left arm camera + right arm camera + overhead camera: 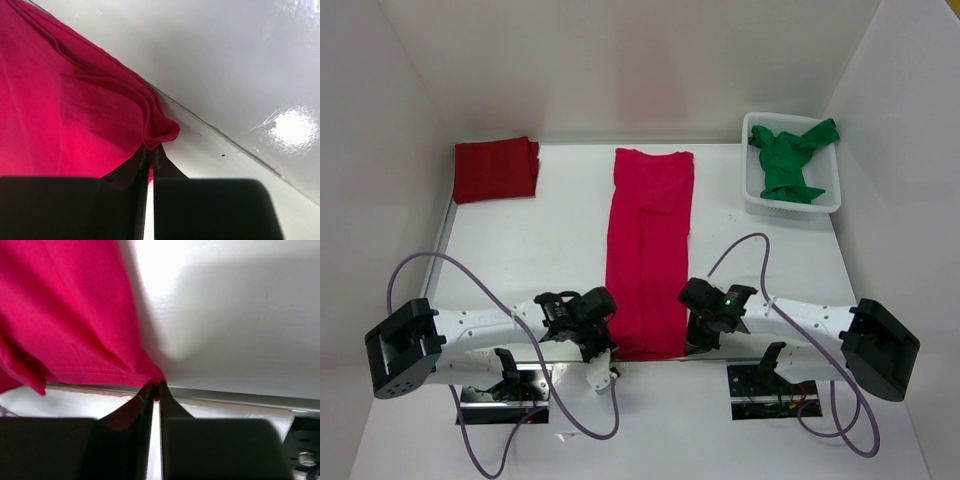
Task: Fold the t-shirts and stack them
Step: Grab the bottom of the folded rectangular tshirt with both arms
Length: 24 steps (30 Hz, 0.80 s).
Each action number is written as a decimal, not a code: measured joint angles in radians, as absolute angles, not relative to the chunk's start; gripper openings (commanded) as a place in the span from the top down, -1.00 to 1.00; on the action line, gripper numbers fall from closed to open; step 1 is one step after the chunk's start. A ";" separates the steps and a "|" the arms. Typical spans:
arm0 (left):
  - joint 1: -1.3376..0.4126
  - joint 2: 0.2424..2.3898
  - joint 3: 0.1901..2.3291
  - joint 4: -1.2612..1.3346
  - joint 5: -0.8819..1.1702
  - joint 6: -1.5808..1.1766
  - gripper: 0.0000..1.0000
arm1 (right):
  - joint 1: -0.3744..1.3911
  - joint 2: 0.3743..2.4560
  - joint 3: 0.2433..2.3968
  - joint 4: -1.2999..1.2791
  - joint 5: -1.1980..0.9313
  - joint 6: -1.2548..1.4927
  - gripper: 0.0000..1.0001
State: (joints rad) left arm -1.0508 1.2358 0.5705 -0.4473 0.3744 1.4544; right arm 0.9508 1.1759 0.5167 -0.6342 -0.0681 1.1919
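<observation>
The crimson t-shirt (650,250) lies as a long narrow strip down the middle of the table, its near hem at the front edge. My left gripper (603,347) is shut on its near left corner; in the left wrist view the cloth (65,100) bunches into a small fold right at the gripper (151,150). My right gripper (696,335) pinches the near right corner, with a bit of the hem (65,315) caught between the nearly closed tips of the gripper (156,386). A folded dark red t-shirt (495,170) sits at the back left. The green t-shirt (788,158) lies crumpled in the basket.
The white plastic basket (832,198) stands at the back right corner. White walls close in the table on three sides. The table's front edge (240,401) runs just under both grippers. Purple cables loop over both arms.
</observation>
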 measured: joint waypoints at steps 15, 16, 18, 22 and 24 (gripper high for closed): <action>-1.051 1.222 0.653 -0.467 0.433 1.134 0.92 | 0.951 1.184 0.585 -0.672 -0.089 1.153 0.99; -1.051 1.221 0.654 -0.467 0.432 1.115 0.92 | 0.951 1.184 0.591 -0.680 -0.088 1.153 0.99; -1.051 1.219 0.657 -0.468 0.422 1.065 0.94 | 0.948 1.184 0.627 -0.709 -0.081 1.146 0.99; -1.006 1.219 0.694 -0.478 0.407 0.962 0.94 | 0.873 1.178 0.755 -0.755 -0.072 1.094 0.99; -0.944 1.218 0.737 -0.477 0.405 0.904 0.94 | 0.790 1.178 0.801 -0.754 -0.070 1.043 0.99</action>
State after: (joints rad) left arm -0.9443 1.2182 0.7368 -0.4774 0.4046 0.9039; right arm 0.7898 1.1782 0.8009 -0.7544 -0.0704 1.0428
